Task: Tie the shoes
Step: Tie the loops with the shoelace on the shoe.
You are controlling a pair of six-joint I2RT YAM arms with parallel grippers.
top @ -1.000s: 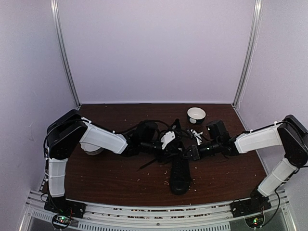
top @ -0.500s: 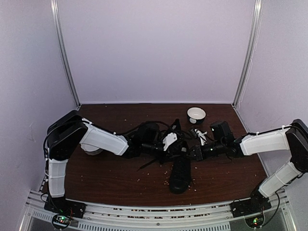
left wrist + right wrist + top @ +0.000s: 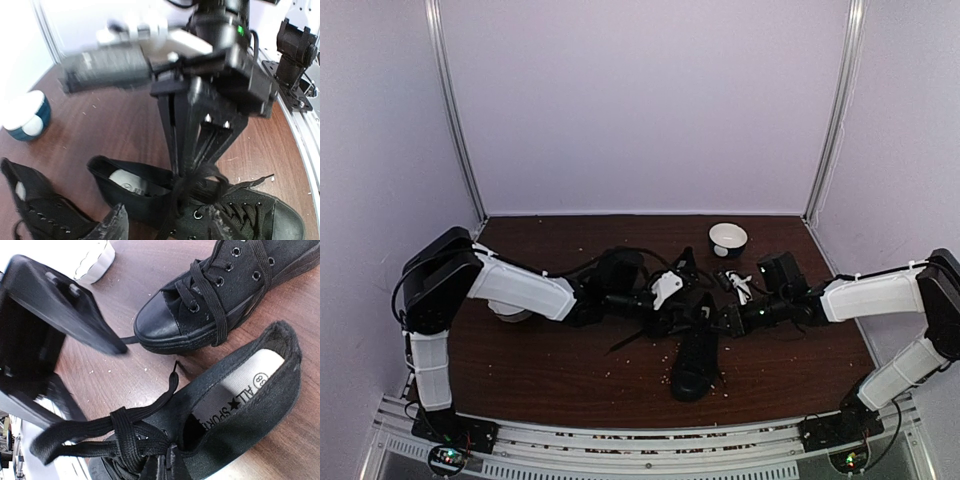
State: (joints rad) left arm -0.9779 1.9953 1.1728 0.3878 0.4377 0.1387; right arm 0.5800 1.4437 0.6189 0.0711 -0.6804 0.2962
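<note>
Near shoe [image 3: 696, 352] lies mid-table, toe toward 6 o'clock, its mate [image 3: 678, 270] at 12. My right gripper [image 3: 186, 167] pinches the lace [image 3: 131, 436]; my left gripper [image 3: 680, 318] stands spread. Canvas looks light and floppy, the lace limp and probably slippery: I would grip it near the crossing.

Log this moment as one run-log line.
left gripper: open near black canvas lace-up sneaker | right gripper: shut on thin black lace
</note>
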